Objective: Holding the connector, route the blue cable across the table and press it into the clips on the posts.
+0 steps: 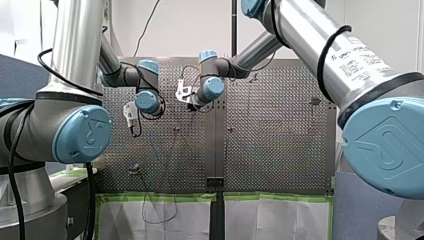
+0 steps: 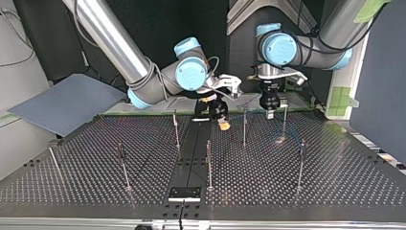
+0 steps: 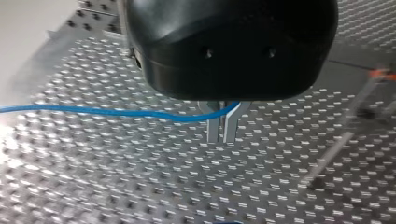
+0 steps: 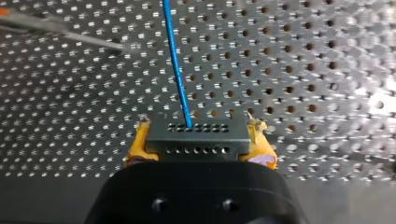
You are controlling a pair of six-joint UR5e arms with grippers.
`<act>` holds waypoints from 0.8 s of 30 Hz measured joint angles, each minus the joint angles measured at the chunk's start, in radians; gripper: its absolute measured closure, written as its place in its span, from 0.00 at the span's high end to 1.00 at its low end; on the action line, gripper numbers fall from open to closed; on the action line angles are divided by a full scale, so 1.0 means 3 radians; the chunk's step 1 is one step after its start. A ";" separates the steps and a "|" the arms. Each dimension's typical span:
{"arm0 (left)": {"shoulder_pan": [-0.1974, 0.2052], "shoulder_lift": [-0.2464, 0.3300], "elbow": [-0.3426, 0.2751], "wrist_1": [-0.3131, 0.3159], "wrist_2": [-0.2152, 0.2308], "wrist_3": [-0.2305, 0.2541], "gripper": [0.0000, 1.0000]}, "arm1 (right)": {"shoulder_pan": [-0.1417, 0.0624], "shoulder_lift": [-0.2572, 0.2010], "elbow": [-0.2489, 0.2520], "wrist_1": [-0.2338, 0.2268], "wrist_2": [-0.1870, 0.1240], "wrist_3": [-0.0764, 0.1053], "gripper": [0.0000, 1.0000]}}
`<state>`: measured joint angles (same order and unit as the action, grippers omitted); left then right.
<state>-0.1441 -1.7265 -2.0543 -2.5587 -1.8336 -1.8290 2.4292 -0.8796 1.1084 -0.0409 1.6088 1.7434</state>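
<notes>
My right pincer [image 4: 200, 140] is clenched on the connector [image 4: 196, 148], with its yellow pads [image 4: 135, 148] pressed against both ends of the dark block. The cable [image 4: 176, 60] leaves the connector's far face and runs straight ahead, just above the bench [image 4: 303, 60].

In the left wrist view, my left pincer [image 3: 223, 133] has its metal fingers [image 3: 213, 130] drawn together on the cable. The cable crosses between them near their roots and trails off to one side over the holes.

In the top view both pincers hang low at the far side of the bench, near its middle. The right pincer is at the left of the pair and close beside the left pincer. Thin posts [image 2: 244, 127] stand upright and well apart across the surface. I cannot tell from here whether the cable sits in any clip.

The bench is perforated metal in two halves, with a dark strip [image 2: 191, 153] running near to far between them.

Behind the arms the room is dark. A grey panel [image 2: 62, 103] lies tilted at the top view's far left, and green tape [image 2: 342, 98] shows at its far right. The front view shows a white wall [image 1: 185, 25] beyond the bench.
</notes>
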 joint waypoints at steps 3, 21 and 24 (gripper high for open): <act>-0.0007 -0.0089 -0.0098 0.0096 -0.0027 -0.0033 0.00 | -0.0010 0.0002 0.0090 -0.0026 0.0006 -0.0022 0.00; -0.0021 -0.0210 -0.0650 0.0505 0.0200 -0.0047 0.00 | -0.0011 0.0020 0.0521 -0.0353 -0.0007 -0.0044 0.00; -0.0018 -0.0281 -0.0651 0.0522 0.0274 -0.0045 0.00 | -0.0008 0.0033 0.0530 -0.0367 -0.0010 -0.0047 0.00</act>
<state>-0.1495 -1.8109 -2.2495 -2.4020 -1.7514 -1.8426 2.4267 -0.8696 1.2676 -0.1509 1.6058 1.7295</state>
